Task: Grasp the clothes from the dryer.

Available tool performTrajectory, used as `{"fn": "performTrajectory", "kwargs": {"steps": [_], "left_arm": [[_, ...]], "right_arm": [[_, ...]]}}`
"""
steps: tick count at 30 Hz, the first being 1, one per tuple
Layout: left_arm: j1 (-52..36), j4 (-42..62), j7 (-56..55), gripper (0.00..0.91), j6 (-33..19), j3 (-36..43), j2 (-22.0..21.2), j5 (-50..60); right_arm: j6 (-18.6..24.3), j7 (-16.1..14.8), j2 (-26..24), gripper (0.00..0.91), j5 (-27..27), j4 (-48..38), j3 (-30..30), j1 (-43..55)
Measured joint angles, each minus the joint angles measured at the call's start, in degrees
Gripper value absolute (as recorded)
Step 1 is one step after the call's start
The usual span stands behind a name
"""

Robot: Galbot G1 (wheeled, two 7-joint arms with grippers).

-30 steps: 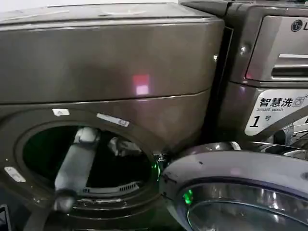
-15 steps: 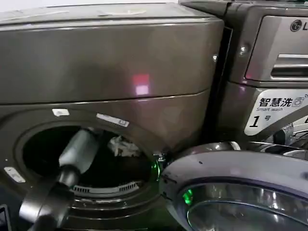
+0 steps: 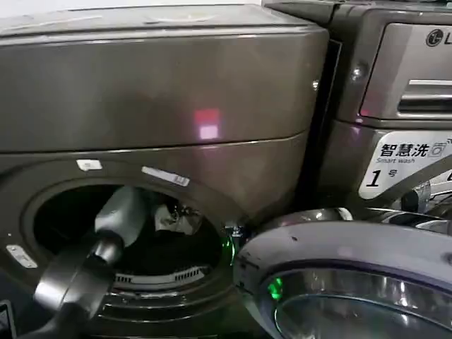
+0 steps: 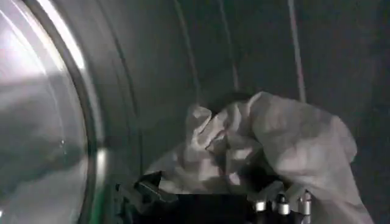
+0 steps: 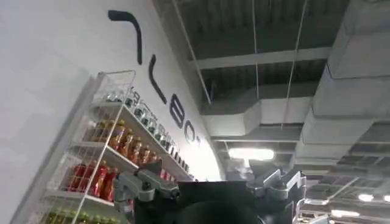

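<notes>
- Head view: the dryer (image 3: 162, 106) stands on the left with its round porthole open, and its glass door (image 3: 353, 282) is swung out to the right in the foreground. The left arm (image 3: 106, 240) reaches in through the opening, its wrist deep in the drum. The clothes (image 3: 173, 217), a small pale crumpled wad, sit inside the drum toward the right of the opening, just beyond the end of the arm. A second machine (image 3: 395, 92) with a control panel and a "1" sticker stands to the right, close beside the dryer.
- Left wrist view: the left gripper (image 4: 210, 198) is at the wad, its dark fingers set wide, one either side of the near folds of the fabric. The cloth lies between and beyond the fingers, against the ribbed drum wall (image 4: 201, 55). I cannot tell whether the pads touch it yet, and nothing is pinched.
- Right wrist view: the right gripper (image 5: 210, 189) points up at the ceiling and a drinks shelf (image 5: 116, 158), idle away from the dryer, fingers spread and holding nothing.
- Step in hand, as I judge it: the final approach before the grasp. The next move calls for closing the left fingers on a thick bunch of folds, then drawing back out through the porthole without catching on the rim.
</notes>
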Motion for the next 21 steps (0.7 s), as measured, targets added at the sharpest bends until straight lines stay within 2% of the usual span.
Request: {"fn": "performTrajectory", "kwargs": {"steps": [1, 6, 21], "left_arm": [[-0.05, 0.19, -0.06, 0.148, 0.19, 0.24, -0.17, 0.48], [-0.44, 0.94, 0.09, 0.011, 0.78, 1.42, -0.56, 2.68], [0.85, -0.98, -1.98, 0.0, 1.6, -0.95, 0.2, 3.27]], "right_arm": [[0.01, 0.0, 0.01, 0.907, -0.02, 0.03, -0.04, 0.02], [0.05, 0.02, 0.0, 0.907, -0.05, -0.09, 0.02, 0.0], [0.22, 0.22, 0.3, 0.907, -0.33, -0.09, -0.68, 0.35]]}}
